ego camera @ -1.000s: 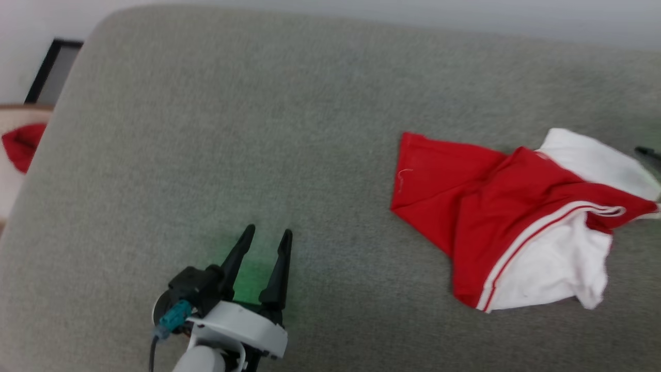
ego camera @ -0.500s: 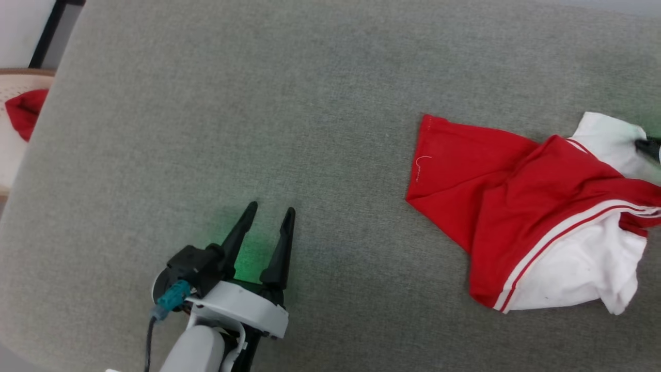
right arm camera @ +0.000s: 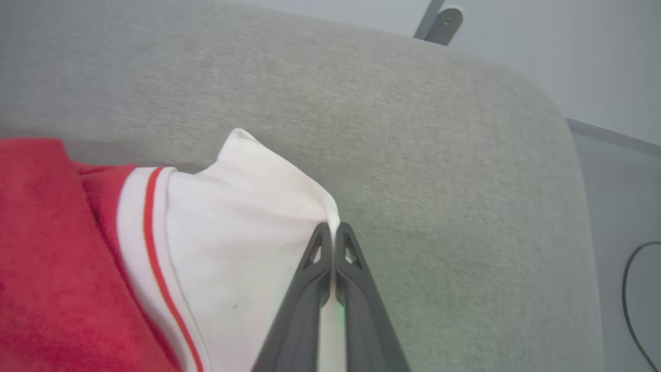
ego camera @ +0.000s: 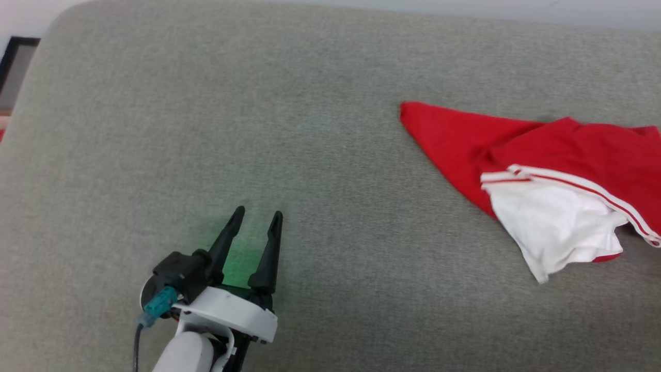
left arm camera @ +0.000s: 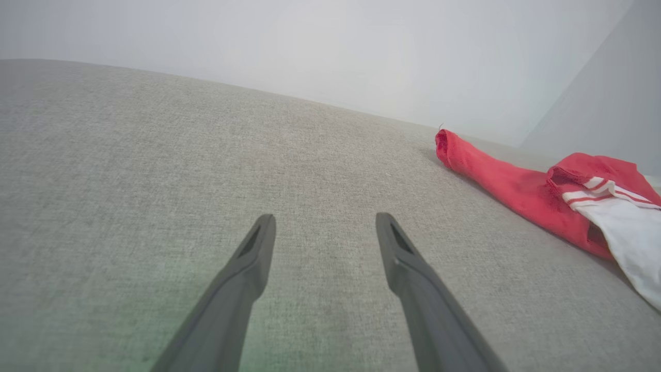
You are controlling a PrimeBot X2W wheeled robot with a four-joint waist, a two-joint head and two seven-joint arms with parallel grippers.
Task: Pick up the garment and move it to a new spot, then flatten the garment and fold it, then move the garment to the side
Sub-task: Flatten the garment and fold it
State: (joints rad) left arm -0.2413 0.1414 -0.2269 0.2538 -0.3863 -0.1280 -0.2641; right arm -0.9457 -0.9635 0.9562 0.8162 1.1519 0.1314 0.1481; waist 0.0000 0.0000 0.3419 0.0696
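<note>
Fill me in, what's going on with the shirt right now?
The right gripper is shut on the edge of a white sleeve of the red and white shirt, which lies bunched and unfolded on the grey upholstered surface. The left gripper is open over bare upholstery, well apart from the shirt.

The garment [ego camera: 568, 144], a red shirt with white sleeves and white-red striped trim, is seen crumpled and folded over itself near the right end of the grey fabric surface [ego camera: 310, 129]. One white sleeve [right arm camera: 248, 222] is pinched in the right tool [right arm camera: 333, 228].
</note>
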